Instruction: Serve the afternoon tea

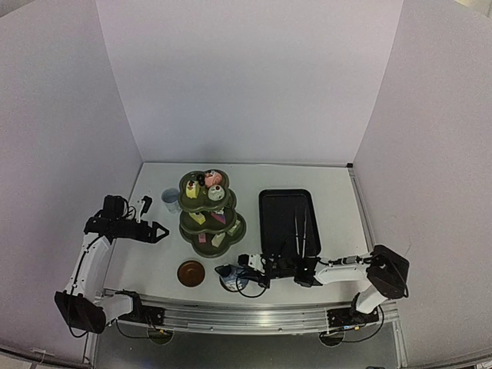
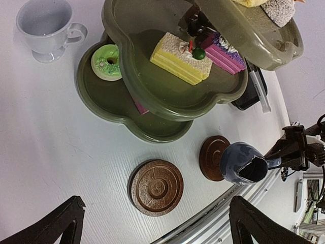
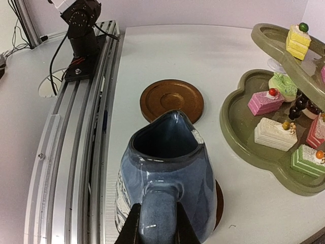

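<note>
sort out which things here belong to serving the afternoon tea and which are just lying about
For the tea: three-tier stand, pastries, white cup, blue jug.
Lying about: black tray, metal tongs in it, brown coasters, one under the jug.

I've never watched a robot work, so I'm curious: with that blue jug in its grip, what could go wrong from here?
The right tool grips the blue jug only by its handle, so it may swing or slip when lifted. The jug is near the table front edge; a slip could send it off. The loaded green stand is close, so a wide swing might knock pastries off.
</note>
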### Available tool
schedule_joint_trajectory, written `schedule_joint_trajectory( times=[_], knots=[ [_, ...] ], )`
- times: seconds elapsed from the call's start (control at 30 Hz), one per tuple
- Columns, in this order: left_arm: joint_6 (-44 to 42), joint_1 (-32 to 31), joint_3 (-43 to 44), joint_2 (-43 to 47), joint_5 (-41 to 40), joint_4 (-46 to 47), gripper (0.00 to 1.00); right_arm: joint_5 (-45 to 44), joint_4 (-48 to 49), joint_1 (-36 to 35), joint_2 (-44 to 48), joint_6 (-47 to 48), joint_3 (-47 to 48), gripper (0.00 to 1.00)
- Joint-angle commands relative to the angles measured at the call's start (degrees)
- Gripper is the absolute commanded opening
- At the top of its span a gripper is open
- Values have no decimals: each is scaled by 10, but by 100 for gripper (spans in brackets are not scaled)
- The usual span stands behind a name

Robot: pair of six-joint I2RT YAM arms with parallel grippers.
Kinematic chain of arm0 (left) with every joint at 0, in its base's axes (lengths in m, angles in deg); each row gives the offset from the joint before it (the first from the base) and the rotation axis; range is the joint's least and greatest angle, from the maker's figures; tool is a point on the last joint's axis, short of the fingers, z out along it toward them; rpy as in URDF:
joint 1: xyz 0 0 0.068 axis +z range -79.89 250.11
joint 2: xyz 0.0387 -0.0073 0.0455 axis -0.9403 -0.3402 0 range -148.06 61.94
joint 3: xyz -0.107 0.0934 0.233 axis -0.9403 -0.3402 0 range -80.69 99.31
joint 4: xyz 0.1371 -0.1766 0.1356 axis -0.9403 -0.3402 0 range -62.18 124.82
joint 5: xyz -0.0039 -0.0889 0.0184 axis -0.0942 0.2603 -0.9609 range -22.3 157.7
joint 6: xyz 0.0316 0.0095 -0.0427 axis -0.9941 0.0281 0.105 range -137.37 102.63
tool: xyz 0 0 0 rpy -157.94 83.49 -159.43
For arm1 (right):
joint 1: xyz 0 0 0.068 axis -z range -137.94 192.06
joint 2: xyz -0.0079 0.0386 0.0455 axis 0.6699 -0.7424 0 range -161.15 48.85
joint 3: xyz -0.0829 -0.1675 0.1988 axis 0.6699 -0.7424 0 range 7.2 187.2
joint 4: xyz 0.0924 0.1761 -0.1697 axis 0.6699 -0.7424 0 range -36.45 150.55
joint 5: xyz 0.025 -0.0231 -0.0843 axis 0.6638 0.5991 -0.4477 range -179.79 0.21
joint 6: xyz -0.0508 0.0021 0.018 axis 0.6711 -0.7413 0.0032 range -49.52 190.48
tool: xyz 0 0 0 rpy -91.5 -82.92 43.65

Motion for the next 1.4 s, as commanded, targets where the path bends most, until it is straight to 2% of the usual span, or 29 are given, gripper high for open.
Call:
schedule_joint_trajectory(
  times=[0.0, 0.1, 0.23, 0.6, 0.97, 1.27, 1.3, 1.37],
  knots=[
    [-27, 18, -8, -7, 48, 31, 100, 41, 157, 15, 5, 17, 1, 0],
    [-35, 27, -2, -23, 49, 23, 99, 55, 203, 17, -28, 9, -3, 0],
    [-51, 30, 10, -37, 45, 16, 99, 24, 288, 18, -56, -3, -20, 0],
    [-61, 45, 26, -67, 46, 17, 99, 26, 295, 22, -78, 10, -41, 0],
    [-61, 46, 23, -67, 55, 20, 100, 26, 327, 23, -124, 5, -34, 0],
    [-60, 47, 25, -64, 52, 21, 99, 36, 329, 25, -126, -6, -55, 0],
    [-60, 47, 24, -65, 53, 22, 100, 40, 328, 25, -124, -11, -59, 3],
    [-60, 47, 23, -66, 53, 24, 99, 48, 328, 25, -123, -18, -67, 18]
  ],
)
